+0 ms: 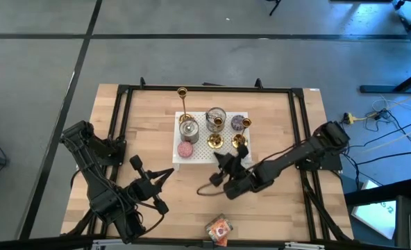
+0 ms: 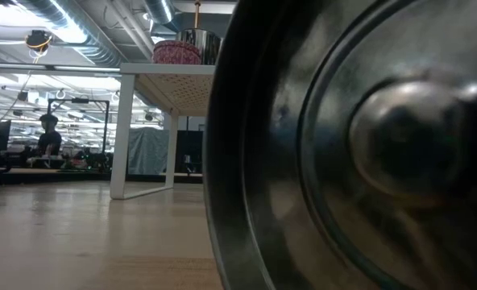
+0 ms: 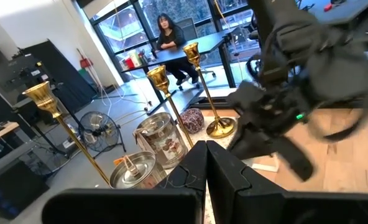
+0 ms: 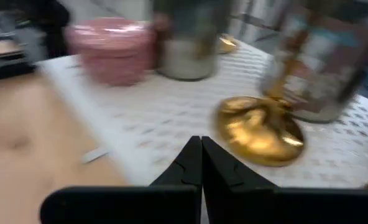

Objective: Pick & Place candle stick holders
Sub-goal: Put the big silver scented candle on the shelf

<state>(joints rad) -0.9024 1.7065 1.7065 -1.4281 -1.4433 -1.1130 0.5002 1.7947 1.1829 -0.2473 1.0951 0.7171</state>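
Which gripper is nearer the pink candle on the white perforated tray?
The right. The right gripper, shut, sits just off the tray's front edge, a short way from the pink candle. The left gripper, also shut, is held farther away, high above the bare table.

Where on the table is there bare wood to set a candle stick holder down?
Bare wood lies left of the white tray, ahead of the left gripper, and right of the tray above the right gripper. The tray is crowded with candle stick holders and tins.

The high camera looks straight down on the tabletop [image 1: 150, 139]; the low one faces level across it, largely blocked; both wrist cameras share the white tray [image 4: 171, 118].
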